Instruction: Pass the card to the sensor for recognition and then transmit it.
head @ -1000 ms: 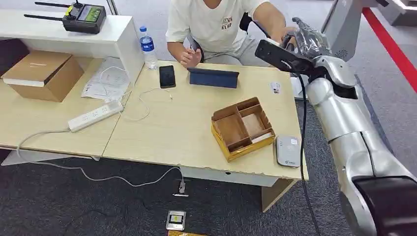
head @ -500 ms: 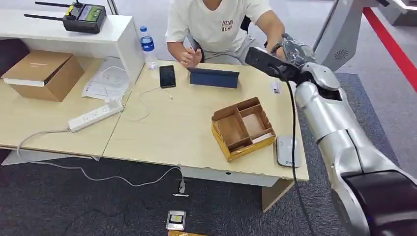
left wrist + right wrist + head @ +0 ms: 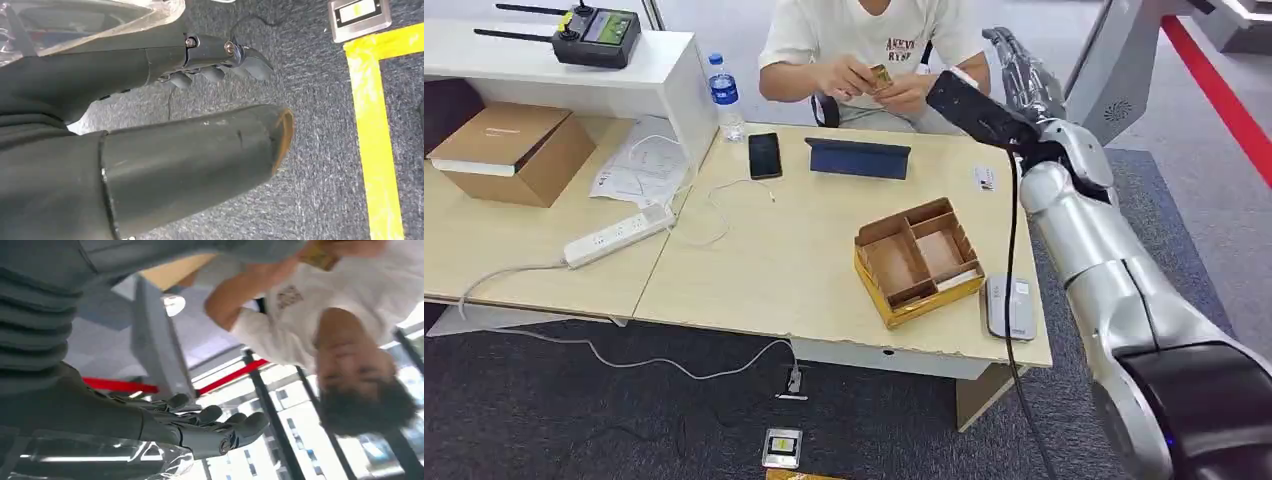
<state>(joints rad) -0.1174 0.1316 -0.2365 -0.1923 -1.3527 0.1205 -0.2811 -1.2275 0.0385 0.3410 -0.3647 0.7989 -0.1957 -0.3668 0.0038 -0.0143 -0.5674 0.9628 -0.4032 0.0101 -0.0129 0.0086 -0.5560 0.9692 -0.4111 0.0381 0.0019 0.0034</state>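
A person seated behind the table holds a small tan card in both hands; the right wrist view shows it too. My right hand is raised beside the person, a little to the right of the card, fingers spread and holding nothing. The white card sensor lies at the table's near right corner, next to a brown divided wooden tray. My left hand hangs over grey carpet, fingers loosely extended and empty.
On the light wooden table lie a black phone, a dark tablet, a small white card and a power strip. A water bottle and a cardboard box stand at the left.
The person's hand, which met my right hand, has drawn back with the card and now holds it in both hands. My right hand has lifted slightly, fingers spread.
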